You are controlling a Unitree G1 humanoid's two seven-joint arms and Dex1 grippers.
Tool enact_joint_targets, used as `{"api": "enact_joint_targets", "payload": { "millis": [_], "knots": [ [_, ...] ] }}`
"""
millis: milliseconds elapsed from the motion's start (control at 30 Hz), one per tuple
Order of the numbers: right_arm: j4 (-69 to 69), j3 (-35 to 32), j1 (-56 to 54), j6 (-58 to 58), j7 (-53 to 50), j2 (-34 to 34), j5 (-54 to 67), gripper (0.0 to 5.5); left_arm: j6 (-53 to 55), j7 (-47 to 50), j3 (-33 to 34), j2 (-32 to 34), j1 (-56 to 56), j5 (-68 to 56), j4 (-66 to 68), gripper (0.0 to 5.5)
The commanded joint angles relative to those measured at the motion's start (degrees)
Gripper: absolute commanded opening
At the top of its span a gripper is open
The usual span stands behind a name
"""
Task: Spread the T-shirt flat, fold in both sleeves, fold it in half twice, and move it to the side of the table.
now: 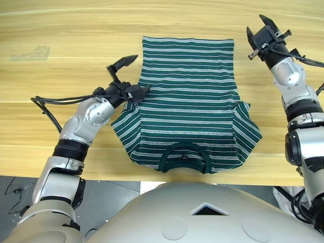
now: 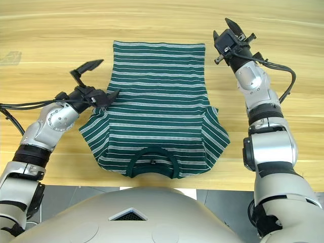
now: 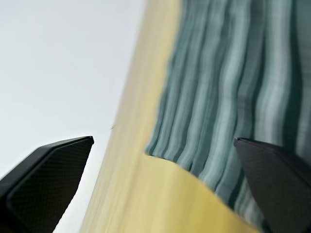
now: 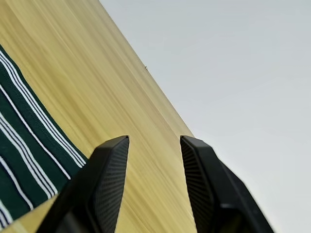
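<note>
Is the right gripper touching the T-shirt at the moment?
Apart. The left eye view shows a strip of bare table between the right gripper and the T-shirt's far corner.

Blurry, edge-cropped T-shirt (image 3: 228, 97) up close.

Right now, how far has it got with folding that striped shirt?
Done: the T-shirt lies spread flat on the table, collar nearest the robot. In hand: the left gripper is open at the shirt's left edge; the right gripper is open beside the far hem corner. Left: the sleeves stick out unfolded, then two halvings and moving it aside.
</note>
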Motion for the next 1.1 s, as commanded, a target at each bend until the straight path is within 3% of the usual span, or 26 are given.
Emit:
{"api": "enact_joint_targets", "payload": {
  "millis": [33,167,267,400,533,667,833,1100],
  "knots": [
    [-0.72,0.20,0.91,0.13,1.52,-0.05,0.22,1.95,-2.07,-4.89,3.59,-2.73,1.90,-13.98,-4.82,5.36],
    [-1.75,-0.65,1.10,0.09,2.01,-0.57,1.05,1.95,6.95,-16.05,7.26,-2.07,7.29,-39.04,-21.29,5.36],
    [-5.28,-2.14,2.98,-0.71,2.30,-1.92,2.50,1.95,17.66,-13.68,14.08,-0.99,14.06,-50.29,-33.29,5.36],
    [-16.15,-6.30,9.19,-0.08,3.85,-5.54,6.64,1.95,29.57,-4.00,24.09,-5.37,34.68,-64.24,-49.68,5.36],
    [-25.82,-9.87,14.39,3.18,5.15,-8.17,9.26,1.95,35.90,-0.60,25.42,-10.70,50.50,-77.28,-58.74,5.36],
    [-33.49,-12.61,17.47,7.27,5.86,-9.87,10.38,1.95,42.88,-0.57,26.61,-14.58,62.22,-97.09,-59.66,5.36],
    [-38.48,-13.69,19.13,10.54,6.03,-9.57,10.13,1.95,48.35,1.98,27.16,-17.15,63.76,-102.50,-53.43,5.36],
    [-40.48,-14.08,20.46,12.10,5.52,-9.61,9.45,1.95,54.74,6.42,24.17,-17.55,57.12,-92.06,-45.98,5.36]
  ]
}}
